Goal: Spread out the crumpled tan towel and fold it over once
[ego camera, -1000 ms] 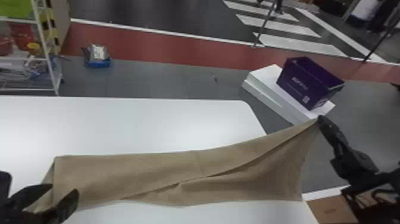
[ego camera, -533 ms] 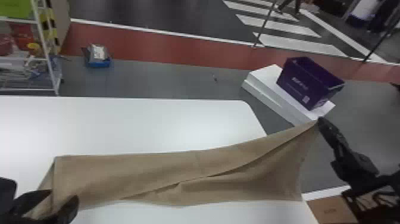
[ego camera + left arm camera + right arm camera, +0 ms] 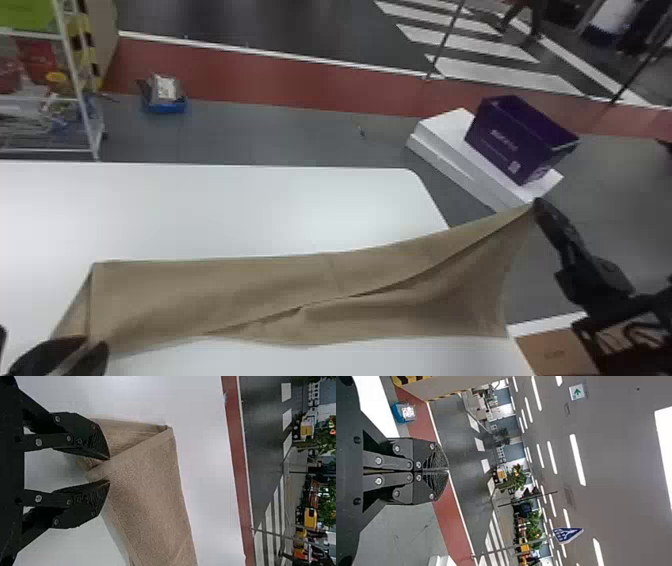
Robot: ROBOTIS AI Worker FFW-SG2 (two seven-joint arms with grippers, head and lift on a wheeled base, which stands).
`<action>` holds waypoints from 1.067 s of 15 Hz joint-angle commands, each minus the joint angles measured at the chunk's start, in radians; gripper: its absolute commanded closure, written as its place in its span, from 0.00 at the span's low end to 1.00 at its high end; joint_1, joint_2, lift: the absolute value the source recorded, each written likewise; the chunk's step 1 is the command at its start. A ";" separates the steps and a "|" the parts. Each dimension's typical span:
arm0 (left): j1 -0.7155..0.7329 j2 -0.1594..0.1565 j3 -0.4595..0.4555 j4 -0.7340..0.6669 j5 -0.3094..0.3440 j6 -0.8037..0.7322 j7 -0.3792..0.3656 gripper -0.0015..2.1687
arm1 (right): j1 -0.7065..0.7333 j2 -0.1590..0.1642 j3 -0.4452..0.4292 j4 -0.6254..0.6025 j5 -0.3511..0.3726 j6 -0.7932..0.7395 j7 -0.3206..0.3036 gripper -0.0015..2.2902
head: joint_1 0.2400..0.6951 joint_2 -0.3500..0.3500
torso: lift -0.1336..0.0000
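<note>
Head view looks forward and down; left wrist view, from seven o'clock, shares the table (image 3: 225, 210) up close; right wrist view, from four o'clock, faces outward, sharing the red floor strip (image 3: 280, 82)

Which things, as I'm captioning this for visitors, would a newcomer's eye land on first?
Probably the tan towel, stretched across the white table, with one end pulled to a point in the right gripper, beyond the table's right edge. Next, perhaps, the purple bin on a white block on the floor, past the table's far right corner.
</note>
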 commanded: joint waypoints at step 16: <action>-0.045 -0.007 -0.043 0.033 0.003 -0.010 0.001 0.42 | -0.012 0.001 0.000 0.006 0.010 0.000 -0.002 0.77 | 1.00 0.00 | 0.07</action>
